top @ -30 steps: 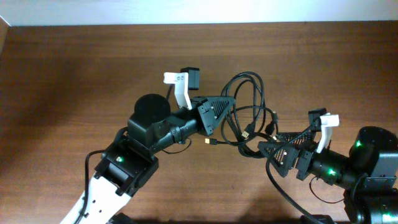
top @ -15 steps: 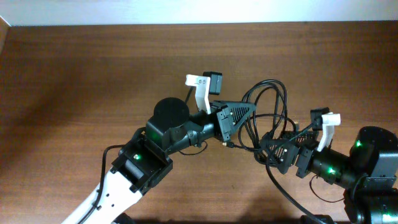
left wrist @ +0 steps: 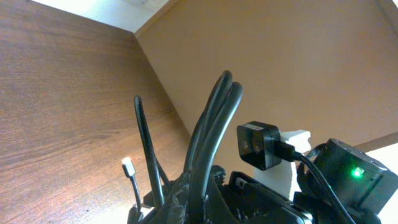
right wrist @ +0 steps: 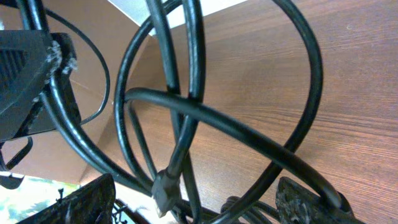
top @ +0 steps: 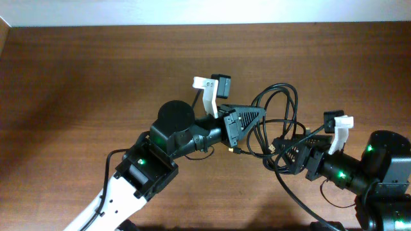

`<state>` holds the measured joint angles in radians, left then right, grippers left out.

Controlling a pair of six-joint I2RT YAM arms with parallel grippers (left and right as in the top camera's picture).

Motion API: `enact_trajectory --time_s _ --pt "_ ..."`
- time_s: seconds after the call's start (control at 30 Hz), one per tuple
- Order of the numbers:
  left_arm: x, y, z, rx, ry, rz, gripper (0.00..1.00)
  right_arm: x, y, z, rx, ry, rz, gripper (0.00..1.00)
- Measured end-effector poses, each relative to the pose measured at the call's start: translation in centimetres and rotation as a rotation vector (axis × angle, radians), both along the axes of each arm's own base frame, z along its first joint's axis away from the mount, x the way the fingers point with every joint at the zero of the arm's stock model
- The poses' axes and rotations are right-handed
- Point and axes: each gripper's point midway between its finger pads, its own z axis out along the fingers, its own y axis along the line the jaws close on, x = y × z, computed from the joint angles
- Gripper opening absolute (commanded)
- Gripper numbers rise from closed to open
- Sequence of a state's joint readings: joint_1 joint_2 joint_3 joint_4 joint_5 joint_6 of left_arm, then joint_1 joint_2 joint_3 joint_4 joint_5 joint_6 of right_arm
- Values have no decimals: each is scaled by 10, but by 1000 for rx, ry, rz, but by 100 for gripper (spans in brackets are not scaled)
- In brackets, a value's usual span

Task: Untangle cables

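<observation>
The cables (top: 292,102) are a tangle of thin black cords looping up over the middle of the table. My left gripper (top: 255,119) is shut on a bunch of them. In the left wrist view two cords (left wrist: 211,124) rise side by side out of my left gripper (left wrist: 208,202), and a thin cord with a silver plug (left wrist: 127,165) stands to their left. My right gripper (top: 287,156) is just right of the tangle. In the right wrist view, my right gripper (right wrist: 196,205) is open, with several crossing cords (right wrist: 186,112) and a dark plug (right wrist: 163,190) between its spread fingers (right wrist: 87,202).
The brown wooden table (top: 77,77) ends at a pale wall strip (top: 192,11) along the back. A thicker black cable (top: 294,196) trails from the right wrist camera toward the front edge. The two arms are close together at mid-table.
My left arm has carried the cable bunch to the right, toward the right gripper, and the loops now stand taller. The right gripper's fingers have drawn slightly closer around the cords.
</observation>
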<state>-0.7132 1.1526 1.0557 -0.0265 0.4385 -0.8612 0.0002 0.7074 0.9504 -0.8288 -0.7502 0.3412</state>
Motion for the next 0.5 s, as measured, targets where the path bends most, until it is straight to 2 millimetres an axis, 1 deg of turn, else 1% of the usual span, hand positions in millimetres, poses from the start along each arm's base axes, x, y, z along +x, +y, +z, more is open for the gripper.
enact_trajectory --time_s 0.07,0.13,0.23,0.27,0.37,0.5 --pt "-1 0 0 -1 0 -4 0 1 -1 0 -4 0 -5 78" --pt "-2 -1 0 -2 0 -12 0 1 -1 -1 -6 0 -9 73" --pt "-3 -1 0 -2 1 -19 0 2 -2 -1 -8 2 -15 63" --pt "-3 -2 0 -3 1 -21 0 2 -2 -1 -8 2 -17 57" --pt "-4 -2 0 -3 1 -22 0 2 -3 -1 -11 1 -19 46" --pt "-4 -2 0 0 3 -22 0 2 -3 -2 -12 2 -22 35"
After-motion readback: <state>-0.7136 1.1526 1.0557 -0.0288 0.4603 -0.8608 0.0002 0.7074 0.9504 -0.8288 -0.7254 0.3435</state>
